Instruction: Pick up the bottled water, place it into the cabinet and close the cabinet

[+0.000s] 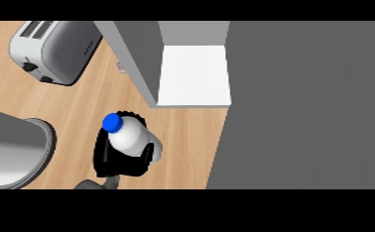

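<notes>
Silver two-slot toaster (55, 50) stands at far left on the pale wooden counter (73, 102); below it a grey rounded form (22, 151) meets the edge (identity unclear). Centre-left, the black left hand (108, 159) curls round the white plastic water bottle with a blue cap (132, 138), which is tilted over the counter and outside the cabinet. Further right, the grey cabinet (139, 52) shows its white shelf (194, 75) without the bottle, its grey door (300, 107) swung open. Grasping appears done; placing and closing remain.
</notes>
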Robot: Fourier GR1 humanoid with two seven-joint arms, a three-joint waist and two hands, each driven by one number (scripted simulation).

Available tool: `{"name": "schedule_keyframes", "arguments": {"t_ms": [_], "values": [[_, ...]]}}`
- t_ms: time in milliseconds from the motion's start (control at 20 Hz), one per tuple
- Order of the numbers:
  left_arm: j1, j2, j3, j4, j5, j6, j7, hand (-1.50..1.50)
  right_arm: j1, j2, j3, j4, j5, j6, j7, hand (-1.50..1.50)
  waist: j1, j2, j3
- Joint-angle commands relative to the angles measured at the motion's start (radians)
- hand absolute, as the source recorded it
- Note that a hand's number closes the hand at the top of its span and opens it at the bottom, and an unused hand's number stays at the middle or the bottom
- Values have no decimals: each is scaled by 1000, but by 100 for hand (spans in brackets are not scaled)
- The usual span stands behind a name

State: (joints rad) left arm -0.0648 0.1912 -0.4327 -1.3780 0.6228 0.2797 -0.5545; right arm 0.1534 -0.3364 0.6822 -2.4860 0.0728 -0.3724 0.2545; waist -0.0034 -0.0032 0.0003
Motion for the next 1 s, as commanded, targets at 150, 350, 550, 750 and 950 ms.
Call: {"name": "schedule_keyframes", "arguments": {"t_ms": [150, 350, 550, 750, 950], "values": [[-87, -30, 3, -85, -83, 102, 129, 150, 33, 8, 93, -107, 128, -25, 65, -150, -4, 0, -1], [-174, -136, -48, -82, -146, 226, 208, 150, 71, -65, -26, -126, 0, 22, -4, -150, -8, 1, 0], [-226, -118, -34, -111, -204, 251, 277, 150, 90, -28, 54, -110, 73, -7, -26, -150, -6, -1, 0], [-368, -188, 27, 20, -207, 288, 260, 150, 33, -24, 17, -139, 73, -6, 53, -150, -12, 1, -1], [-469, -190, 90, 131, -243, 276, 279, 150, 90, -9, 114, -111, 125, -24, -13, -150, -15, 1, -1]]}}
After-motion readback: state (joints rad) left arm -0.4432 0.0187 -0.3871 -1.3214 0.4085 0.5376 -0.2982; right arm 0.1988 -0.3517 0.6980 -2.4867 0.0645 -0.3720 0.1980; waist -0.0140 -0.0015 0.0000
